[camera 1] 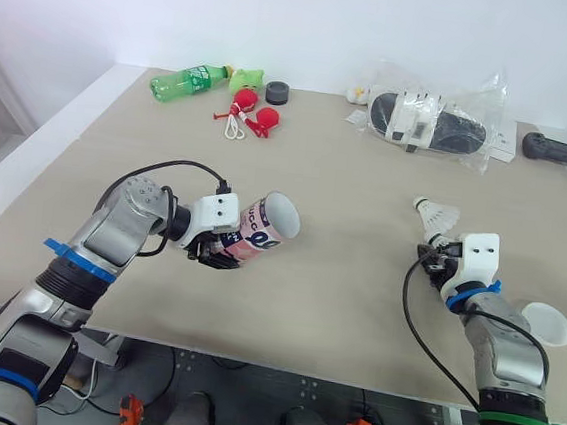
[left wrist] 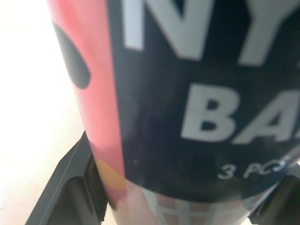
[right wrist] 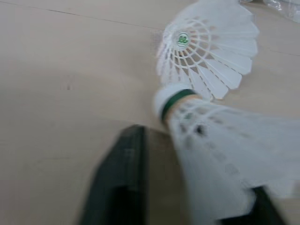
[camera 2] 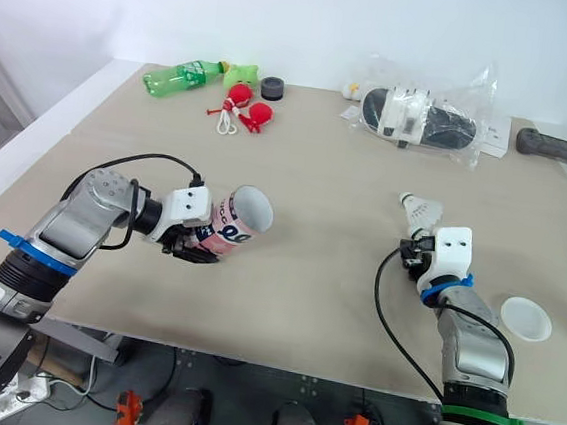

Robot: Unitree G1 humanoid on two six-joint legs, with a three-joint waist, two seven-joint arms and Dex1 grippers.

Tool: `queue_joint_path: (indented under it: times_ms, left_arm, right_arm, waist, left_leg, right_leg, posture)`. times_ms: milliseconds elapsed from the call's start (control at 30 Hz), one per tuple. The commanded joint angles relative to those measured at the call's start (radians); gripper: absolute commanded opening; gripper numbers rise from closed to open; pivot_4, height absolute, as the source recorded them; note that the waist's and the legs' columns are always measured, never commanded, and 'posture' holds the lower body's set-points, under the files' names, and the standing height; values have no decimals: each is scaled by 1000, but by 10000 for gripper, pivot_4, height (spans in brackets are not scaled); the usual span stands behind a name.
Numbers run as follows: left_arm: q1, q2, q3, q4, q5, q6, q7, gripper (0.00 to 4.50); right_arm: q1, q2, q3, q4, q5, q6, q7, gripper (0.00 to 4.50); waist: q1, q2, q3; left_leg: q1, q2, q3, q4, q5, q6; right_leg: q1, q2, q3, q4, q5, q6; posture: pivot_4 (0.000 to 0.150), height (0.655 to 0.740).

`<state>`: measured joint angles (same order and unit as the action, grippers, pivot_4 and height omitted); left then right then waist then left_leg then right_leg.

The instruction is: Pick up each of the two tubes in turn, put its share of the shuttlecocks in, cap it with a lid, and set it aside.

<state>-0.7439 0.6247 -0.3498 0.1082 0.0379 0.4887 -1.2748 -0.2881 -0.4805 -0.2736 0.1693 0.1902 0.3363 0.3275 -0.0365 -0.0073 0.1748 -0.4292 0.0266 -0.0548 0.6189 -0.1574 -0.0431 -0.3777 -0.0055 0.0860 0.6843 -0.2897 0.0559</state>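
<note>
White lid (camera 1: 546, 323) lies flat nr the front edge of the table (camera 1: 335, 308), on the robot's right, just beside the R forearm. R gripper (camera 1: 438, 256) sits low over the tabletop w/ a shuttlecock (right wrist: 220, 140) between its fingers (right wrist: 122, 183): jaws are still closing on the white skirt, and the cork w/ its green band points away from the wrist. 2nd shuttlecock (camera 1: 438, 218) lies on the table just beyond, skirt nr the first one's cork; can't tell if they touch. L gripper (camera 1: 221, 251) is over the table's front-left part, jaws clamped on the lower end of a pink & navy tube (camera 1: 267, 226) w/ white lettering. Tube is off the table, tilted, open mouth up and twd the robot's right, well apart from the R gripper. No lid on it. Along the far edge: green bottle (camera 1: 188, 81) on its side, red toy (camera 1: 253, 114), black roll (camera 1: 278, 93), clear plastic bag (camera 1: 433, 121) w/ black & white items inside.
</note>
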Motion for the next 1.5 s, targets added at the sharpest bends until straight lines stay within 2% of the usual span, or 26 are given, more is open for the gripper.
queue_joint_path:
  times_ms: [33,300,433,500,567,667,833,1000,1100,1233,1267,1433,1500]
  left_arm:
    - [19,-3,-38,6,-4,7,-19,29684]
    - [16,-2,-39,12,-5,1,-20,29684]
    - [17,-5,-42,17,-4,-2,-19,29684]
    - [17,-10,-47,20,-5,-5,-21,29684]
    - [16,-14,-53,26,-4,-11,-22,29684]
    - [8,-24,-58,42,0,-20,-23,29684]
    - [-1,-39,-61,56,5,-29,-25,29684]
    - [3,-45,-59,49,6,-23,-18,29684]
    - [14,-42,-52,35,4,-12,-10,29684]
    - [27,-37,-47,23,3,-6,-5,29684]
    - [29,-37,-46,21,2,-4,-3,29684]
    - [33,-37,-46,12,-2,2,2,29684]
    - [33,-37,-47,12,-2,3,3,29684]
  right_arm:
    - [4,-7,-10,-14,2,-1,-3,1098]
    - [170,-112,-65,-293,82,141,100,1098]
    - [242,-255,-152,-531,237,266,260,1098]
    - [191,-318,-158,-640,351,331,324,1098]
    - [78,-368,-111,-714,434,397,347,1098]
    - [-72,-419,-2,-748,458,453,367,1098]
    - [-375,-404,337,-717,337,448,439,1098]
    - [-498,-375,541,-672,224,416,509,1098]
    - [-504,-364,579,-668,204,409,549,1098]
    - [-506,-344,579,-677,201,404,575,13787]
    - [-512,-340,572,-678,202,406,576,19878]
    - [-544,-347,478,-688,247,449,583,43744]
    - [-542,-365,409,-697,281,478,585,44467]
  waist:
    - [0,0,0]
    - [4,0,0]
    - [2,2,1]
    - [-2,2,1]
    - [-10,1,1]
    - [-8,-1,1]
    - [0,-2,0]
    - [13,-3,0]
    - [17,-3,0]
    - [16,-3,0]
    - [16,-3,0]
    - [15,-3,0]
    - [15,-3,0]
  left_leg:
    - [0,0,0,0,0,0]
    - [0,-1,-1,-1,0,0]
    - [0,-1,0,-1,0,0]
    - [1,-1,0,-1,0,0]
    - [4,0,0,-1,0,0]
    - [6,1,0,-1,0,1]
    - [3,2,4,-1,0,0]
    - [-4,0,3,-1,0,0]
    - [-9,0,0,0,0,0]
    - [-8,1,0,0,0,0]
    - [-8,1,-1,0,0,0]
    - [-8,2,-1,0,0,0]
    - [-8,2,-1,0,0,0]
  right_leg:
    - [0,0,0,0,0,0]
    - [1,-1,-1,-1,-2,0]
    - [1,-1,0,-1,-2,0]
    - [1,-1,0,-1,-1,1]
    - [4,0,0,-1,-1,0]
    - [5,-1,-1,-1,-2,-5]
    - [4,-3,-1,-4,-3,-6]
    - [0,-5,-3,-4,-4,-1]
    - [-3,-5,-7,-4,-3,-4]
    - [-3,-4,-7,-3,-3,-3]
    - [-3,-4,-7,-3,-3,-2]
    - [-3,-2,-7,-3,-3,-2]
    - [-3,-2,-8,-3,-3,-2]
  posture:
    - [1500,7400]
    - [1500,7400]
    - [1500,7400]
    - [1500,7400]
    - [1500,7400]
    - [1500,7400]
    - [1500,7400]
    - [1500,7400]
    - [1500,7400]
    - [1500,7400]
    - [1500,7400]
    - [1500,7400]
    - [1500,7400]
